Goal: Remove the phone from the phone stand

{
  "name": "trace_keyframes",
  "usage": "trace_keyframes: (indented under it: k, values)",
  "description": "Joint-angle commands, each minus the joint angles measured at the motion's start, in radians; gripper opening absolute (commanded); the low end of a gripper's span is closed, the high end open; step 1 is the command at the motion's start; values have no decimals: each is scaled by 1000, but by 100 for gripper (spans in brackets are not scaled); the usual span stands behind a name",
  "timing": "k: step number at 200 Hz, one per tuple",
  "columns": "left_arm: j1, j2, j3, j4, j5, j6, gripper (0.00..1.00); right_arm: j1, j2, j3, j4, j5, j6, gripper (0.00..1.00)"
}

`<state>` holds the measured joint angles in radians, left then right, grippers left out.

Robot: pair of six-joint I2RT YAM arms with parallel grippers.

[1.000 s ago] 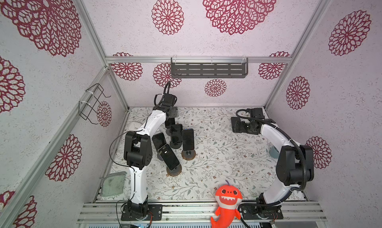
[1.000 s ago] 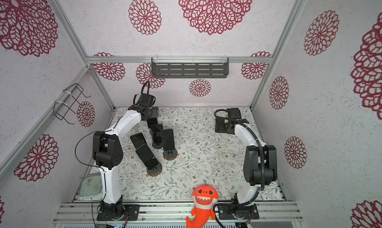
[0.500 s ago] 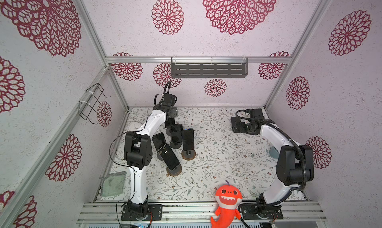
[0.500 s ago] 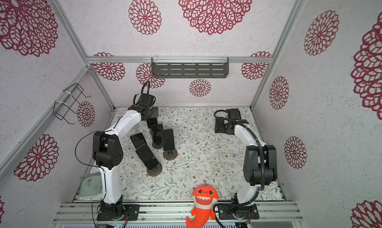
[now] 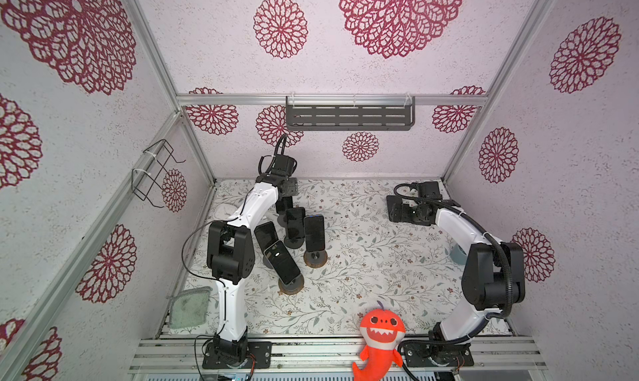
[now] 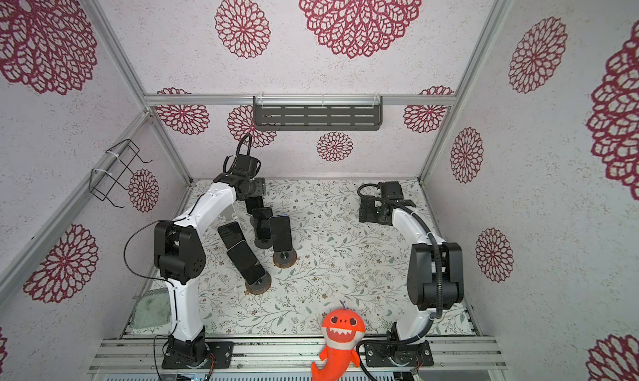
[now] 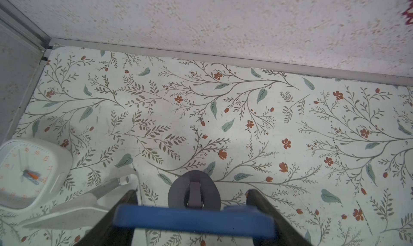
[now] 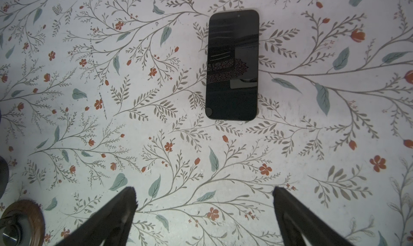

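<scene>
Phone (image 7: 192, 218) in left fingers (image 7: 130, 198), grey stand (image 7: 178, 193) beneath, right fingers (image 8: 116, 213) spread

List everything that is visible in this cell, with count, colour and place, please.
blue phone: one, blue, in the left gripper, above a grey stand
dark phones: four, black, propped on stands, left of centre
flat phone: one, black, lying on the table near the right gripper
clock: one, white, by the left wall
plush shark: one, orange, front edge
cloth: one, green, front left corner
shelf: one, grey, back wall
wire rack: one, black, left wall
left gripper: shut on the blue phone
right gripper: open, empty
</scene>
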<state>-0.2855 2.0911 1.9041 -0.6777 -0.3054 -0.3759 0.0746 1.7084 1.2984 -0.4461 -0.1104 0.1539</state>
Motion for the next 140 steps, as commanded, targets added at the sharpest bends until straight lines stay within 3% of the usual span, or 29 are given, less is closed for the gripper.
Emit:
trace_keyframes:
  k: [1,140]
  values:
    - [-9,-68,45,2,-13,18,71,1,-41,19,-6,-12,-9,99]
    - [-21,-171,149,-25,-24,9,70,1,-60,15,12,-102,-17,99]
